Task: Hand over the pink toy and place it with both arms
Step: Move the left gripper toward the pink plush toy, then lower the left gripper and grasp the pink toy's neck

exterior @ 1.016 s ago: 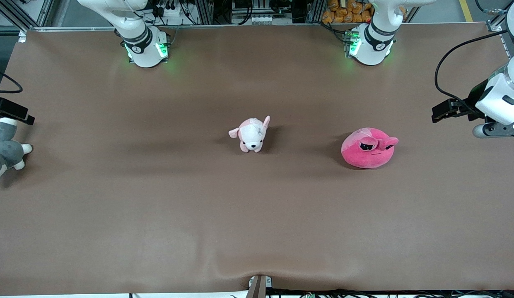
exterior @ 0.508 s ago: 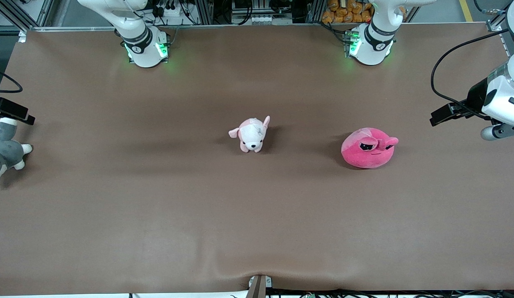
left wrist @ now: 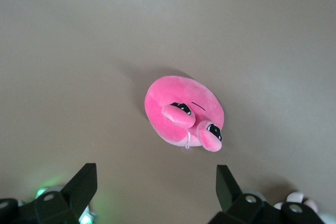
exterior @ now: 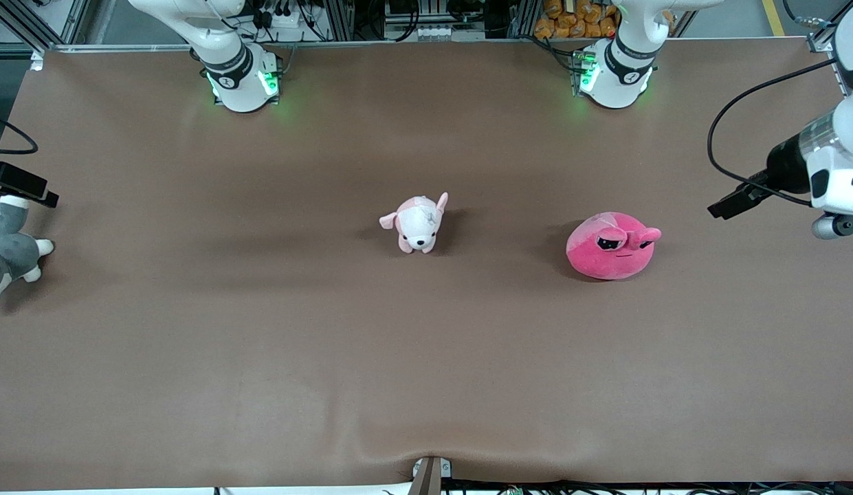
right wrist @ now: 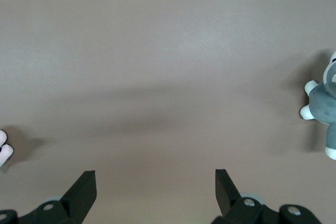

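Observation:
The pink toy (exterior: 612,246), a hot-pink round plush with two half-lidded black eyes, lies on the brown table toward the left arm's end. It also shows in the left wrist view (left wrist: 184,109). My left gripper (exterior: 727,203) hangs in the air over the table beside the toy, closer to the table's end, not touching it. In the left wrist view the left gripper (left wrist: 155,171) is open and empty, with the toy ahead of its fingertips. My right gripper (exterior: 19,185) waits over the other end of the table. In its own view it (right wrist: 154,174) is open and empty.
A small pale pink-and-white puppy plush (exterior: 416,223) stands at the table's middle. A grey-and-white plush animal (exterior: 10,254) lies at the right arm's end, also in the right wrist view (right wrist: 323,103). Two green-lit arm bases (exterior: 242,79) stand along the table's back edge.
The left arm's wrist has turned and its gripper has dropped slightly and edged toward the pink toy. The right arm and the toys have not moved.

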You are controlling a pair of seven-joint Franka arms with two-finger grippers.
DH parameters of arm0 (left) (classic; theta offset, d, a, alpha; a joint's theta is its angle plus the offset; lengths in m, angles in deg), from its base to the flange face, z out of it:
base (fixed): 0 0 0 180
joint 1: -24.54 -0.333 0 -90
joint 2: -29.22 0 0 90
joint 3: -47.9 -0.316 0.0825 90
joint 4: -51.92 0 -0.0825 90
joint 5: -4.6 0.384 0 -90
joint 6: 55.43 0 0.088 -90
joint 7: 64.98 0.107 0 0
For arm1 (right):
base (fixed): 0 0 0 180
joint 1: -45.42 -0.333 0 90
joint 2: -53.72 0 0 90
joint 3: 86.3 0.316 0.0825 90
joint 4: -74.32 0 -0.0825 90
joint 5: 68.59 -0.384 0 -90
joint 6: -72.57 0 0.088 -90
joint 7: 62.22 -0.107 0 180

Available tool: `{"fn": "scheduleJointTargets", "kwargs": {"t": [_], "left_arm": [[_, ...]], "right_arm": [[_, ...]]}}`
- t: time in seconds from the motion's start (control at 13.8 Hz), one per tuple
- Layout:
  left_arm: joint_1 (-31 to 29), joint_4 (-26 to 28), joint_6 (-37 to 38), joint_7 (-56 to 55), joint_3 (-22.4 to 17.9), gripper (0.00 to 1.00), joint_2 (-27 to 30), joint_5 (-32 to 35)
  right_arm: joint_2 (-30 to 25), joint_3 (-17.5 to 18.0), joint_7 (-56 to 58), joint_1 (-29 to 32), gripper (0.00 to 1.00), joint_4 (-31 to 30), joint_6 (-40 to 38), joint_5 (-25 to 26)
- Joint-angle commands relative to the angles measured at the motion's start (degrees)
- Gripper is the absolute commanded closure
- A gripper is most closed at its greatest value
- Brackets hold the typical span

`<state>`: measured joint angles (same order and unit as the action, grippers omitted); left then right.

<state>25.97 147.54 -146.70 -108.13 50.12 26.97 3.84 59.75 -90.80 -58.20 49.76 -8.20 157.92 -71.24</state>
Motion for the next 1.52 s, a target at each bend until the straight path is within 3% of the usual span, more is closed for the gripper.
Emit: {"fn": "scheduleJointTargets", "kwargs": {"t": [0.0, 0.15, 0.44, 0.73, 1.16, 1.45], "left_arm": [[-0.3, 3.4, -0.9, -11.1, 0.9, 0.0, 1.9, -4.0], [-0.8, 4.8, -1.0, -16.9, 0.9, 0.0, 2.3, -7.9], [-0.7, 9.4, -2.9, -27.3, 1.8, 0.0, 3.6, -8.8], [-0.9, 22.7, -12.7, -36.3, 4.0, 0.0, 12.1, -9.3], [-1.2, 30.9, -20.1, -37.9, 4.5, 0.0, 11.7, -9.3], [-5.1, 30.6, -21.1, -39.5, 4.5, 0.0, 8.9, -10.3]], "right_arm": [[-0.2, 0.4, 0.9, 0.8, 0.0, -0.4, 0.3, -0.9], [-0.2, 0.4, 0.6, 0.5, 0.0, -0.4, 0.3, -0.8], [-0.2, 0.4, 0.9, 0.8, 0.0, -0.4, 0.3, -0.9], [-0.4, 0.4, 0.3, 0.6, 0.0, -0.2, 0.3, -0.9], [-0.5, 0.4, 0.2, 0.5, 0.0, -0.2, 0.2, -0.8], [-0.4, 0.4, 0.3, 0.4, 0.0, -0.3, 0.2, -0.8]]}}
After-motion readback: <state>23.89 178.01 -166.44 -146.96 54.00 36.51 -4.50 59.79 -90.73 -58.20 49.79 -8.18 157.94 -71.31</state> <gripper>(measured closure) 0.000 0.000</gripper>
